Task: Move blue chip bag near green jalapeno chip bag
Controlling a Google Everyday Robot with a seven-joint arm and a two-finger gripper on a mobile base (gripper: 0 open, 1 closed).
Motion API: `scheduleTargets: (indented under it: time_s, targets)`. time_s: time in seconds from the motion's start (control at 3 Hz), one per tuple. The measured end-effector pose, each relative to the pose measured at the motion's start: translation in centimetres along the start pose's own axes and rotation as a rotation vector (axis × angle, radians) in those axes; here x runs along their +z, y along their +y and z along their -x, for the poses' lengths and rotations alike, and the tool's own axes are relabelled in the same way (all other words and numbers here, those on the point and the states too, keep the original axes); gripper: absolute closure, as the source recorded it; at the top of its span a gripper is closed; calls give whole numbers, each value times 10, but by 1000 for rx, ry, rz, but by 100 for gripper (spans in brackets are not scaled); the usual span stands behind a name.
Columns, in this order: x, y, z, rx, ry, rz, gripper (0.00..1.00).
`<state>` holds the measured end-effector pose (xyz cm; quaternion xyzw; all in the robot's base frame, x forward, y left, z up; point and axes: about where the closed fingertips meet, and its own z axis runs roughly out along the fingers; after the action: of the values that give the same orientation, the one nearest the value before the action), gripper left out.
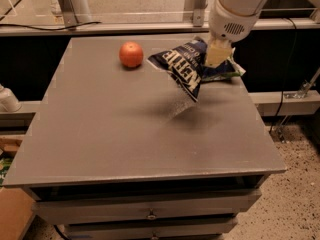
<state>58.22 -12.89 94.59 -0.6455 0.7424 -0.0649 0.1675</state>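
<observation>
My gripper (217, 54) hangs over the back right of the grey table (115, 134), shut on the top edge of the blue chip bag (183, 67). The bag is dark navy with white block letters and hangs tilted in the air above the tabletop, casting a shadow below it. The green jalapeno chip bag (226, 73) lies on the table right behind the blue bag and the gripper. Only a sliver of its green edge and whitish end shows; the rest is hidden.
A round orange-red fruit (131, 54) sits on the table at the back left of the blue bag. The table has drawers (150, 215) in front. A ledge with metal posts (70, 4) runs behind it. A cardboard box (12, 219) stands on the floor at left.
</observation>
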Motion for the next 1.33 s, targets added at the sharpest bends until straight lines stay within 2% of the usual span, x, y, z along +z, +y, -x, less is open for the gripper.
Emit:
scheduleTargets:
  time_s: [0.33, 0.67, 1.0, 1.33]
  targets:
    - [-6, -18, -42, 92, 87, -84, 100]
    - [-5, -30, -72, 151, 174, -134, 100]
    - [2, -33, -94, 189, 246, -151, 100]
    - [15, -31, -104, 196, 277, -148, 100]
